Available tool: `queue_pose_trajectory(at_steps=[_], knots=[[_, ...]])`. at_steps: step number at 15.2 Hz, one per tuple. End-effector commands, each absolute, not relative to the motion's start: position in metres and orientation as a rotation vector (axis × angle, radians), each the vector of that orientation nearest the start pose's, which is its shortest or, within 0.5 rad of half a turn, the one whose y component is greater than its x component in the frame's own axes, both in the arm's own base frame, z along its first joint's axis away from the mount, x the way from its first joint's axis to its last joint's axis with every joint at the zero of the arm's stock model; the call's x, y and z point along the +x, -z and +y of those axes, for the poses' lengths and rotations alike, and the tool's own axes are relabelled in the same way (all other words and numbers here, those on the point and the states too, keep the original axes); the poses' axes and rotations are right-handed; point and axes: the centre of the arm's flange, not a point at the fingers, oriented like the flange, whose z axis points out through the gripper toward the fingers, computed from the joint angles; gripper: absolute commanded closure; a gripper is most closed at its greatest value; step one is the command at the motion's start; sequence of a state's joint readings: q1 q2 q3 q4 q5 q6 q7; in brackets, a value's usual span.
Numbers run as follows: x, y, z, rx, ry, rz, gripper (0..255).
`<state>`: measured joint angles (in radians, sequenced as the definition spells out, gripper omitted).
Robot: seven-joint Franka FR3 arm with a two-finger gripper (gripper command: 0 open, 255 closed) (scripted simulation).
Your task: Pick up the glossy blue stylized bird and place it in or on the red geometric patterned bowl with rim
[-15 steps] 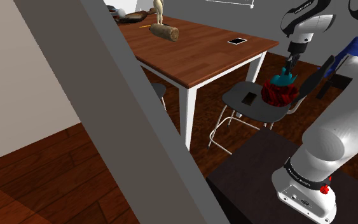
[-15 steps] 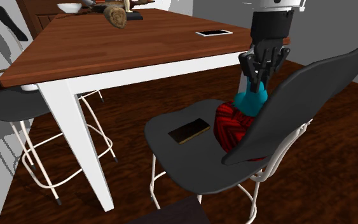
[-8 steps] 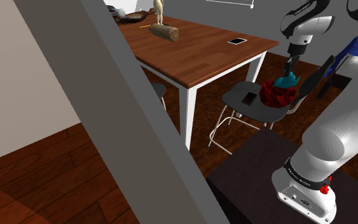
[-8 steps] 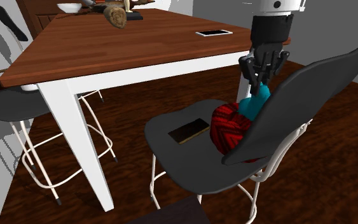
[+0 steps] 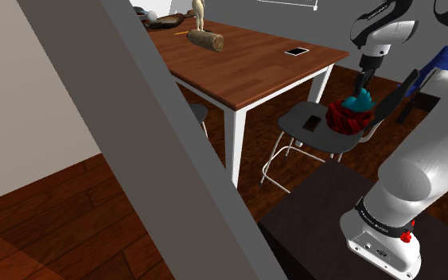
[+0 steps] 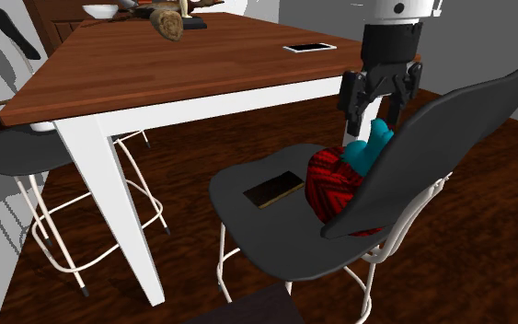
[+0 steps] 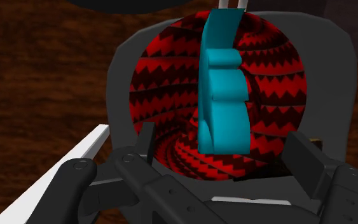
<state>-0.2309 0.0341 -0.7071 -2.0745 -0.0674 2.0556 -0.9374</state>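
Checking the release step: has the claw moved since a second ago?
Yes. Against the chair back in the second exterior view, the claw has sunk slightly and opened, leaving the blue bird in the red bowl.

The bird (image 7: 222,95), glossy teal-blue and blocky, is lying inside the bowl (image 7: 158,83), stretching across the hollow with one end poking up above the rim. The bowl, red with dark zigzag bands, is sitting upright on a dark chair seat (image 6: 247,230), close to the backrest.
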Motion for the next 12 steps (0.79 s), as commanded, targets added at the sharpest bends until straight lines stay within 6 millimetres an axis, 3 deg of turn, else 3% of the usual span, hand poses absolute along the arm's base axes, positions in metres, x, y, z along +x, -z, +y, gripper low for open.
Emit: queue_pose_trajectory(at_steps=[1, 4, 12], knots=[[0.323, -0.426, -0.442, -3.149, -0.145, -0.050, 0], [0.327, -0.463, -0.442, -3.149, -0.145, -0.050, 0], [0.327, -0.463, -0.442, -3.149, -0.145, -0.050, 0]])
